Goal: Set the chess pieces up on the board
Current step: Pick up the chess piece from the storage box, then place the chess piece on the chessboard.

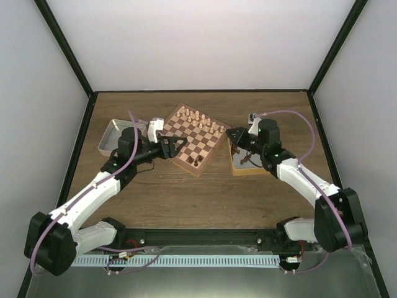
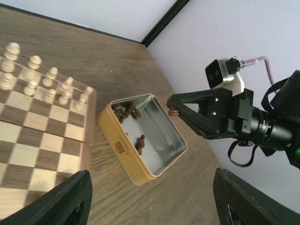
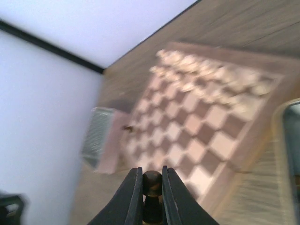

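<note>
The board (image 1: pixel 209 148) lies turned like a diamond in the middle of the table, with pale pieces (image 1: pixel 200 118) along its far side and a few dark chess pieces (image 1: pixel 195 162) near its front corner. My right gripper (image 1: pixel 232 134) is shut on a dark pawn (image 3: pixel 152 182) and hangs over the yellow tin (image 2: pixel 123 149). The tin holds several more dark pieces (image 2: pixel 140 142). In the left wrist view the right gripper (image 2: pixel 172 106) shows with the pawn (image 2: pixel 172 112) in its tips. My left gripper (image 1: pixel 178 147) is open over the board, its fingers (image 2: pixel 70 199) wide apart around nothing.
A grey metal tin (image 1: pixel 113 137) sits at the back left, behind the left arm. The yellow tin (image 1: pixel 248 166) stands just right of the board. Black frame posts and pale walls close in the table on three sides.
</note>
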Robot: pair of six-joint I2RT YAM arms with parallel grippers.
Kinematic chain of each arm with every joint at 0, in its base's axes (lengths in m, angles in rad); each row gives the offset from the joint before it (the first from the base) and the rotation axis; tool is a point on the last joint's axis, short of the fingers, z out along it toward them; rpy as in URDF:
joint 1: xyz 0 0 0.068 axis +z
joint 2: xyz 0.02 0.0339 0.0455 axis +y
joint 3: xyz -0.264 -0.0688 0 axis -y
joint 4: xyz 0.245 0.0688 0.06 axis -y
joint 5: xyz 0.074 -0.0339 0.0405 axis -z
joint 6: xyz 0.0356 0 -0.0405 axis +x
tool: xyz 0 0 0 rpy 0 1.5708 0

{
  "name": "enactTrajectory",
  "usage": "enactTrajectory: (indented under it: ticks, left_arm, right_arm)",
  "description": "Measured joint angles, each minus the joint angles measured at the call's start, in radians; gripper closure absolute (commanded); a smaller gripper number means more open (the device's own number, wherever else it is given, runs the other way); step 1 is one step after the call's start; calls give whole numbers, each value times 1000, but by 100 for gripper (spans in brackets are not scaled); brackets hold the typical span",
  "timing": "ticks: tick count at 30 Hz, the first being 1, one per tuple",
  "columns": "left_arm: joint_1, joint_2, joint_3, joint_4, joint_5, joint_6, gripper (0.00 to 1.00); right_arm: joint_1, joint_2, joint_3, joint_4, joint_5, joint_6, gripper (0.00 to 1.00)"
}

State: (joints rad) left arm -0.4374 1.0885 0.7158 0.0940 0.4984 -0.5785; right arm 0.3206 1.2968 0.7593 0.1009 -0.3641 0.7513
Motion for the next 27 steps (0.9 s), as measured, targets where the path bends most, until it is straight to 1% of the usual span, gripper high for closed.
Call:
enactTrajectory:
  ticks: [5,9,11,17,19,25,27]
  left_arm:
    - [-75,38,-6,45,-53,-13,29]
    - [-121,61,-11,53,-103,0,29]
    - [-135,73,-13,53,-128,11,31]
    - [-147,101,-26,55,-146,32,38]
    - [-147,111,-28,68,-134,34,44]
    - [-150,134,-33,108,-87,32,50]
    - [-150,137,-39,116,-74,32,56]
  right_arm:
    - [117,-11,-34,174,-78,224,91]
    - [210,16,-36,261,-105,375,91]
    - [240,34,-36,294,-115,440,90]
    - [286,91,-19,309,-143,534,90]
    - [297,104,-9,310,-149,550,89]
    - [312,119,2,312,-163,584,89]
    - [311,122,2,315,-167,594,89]
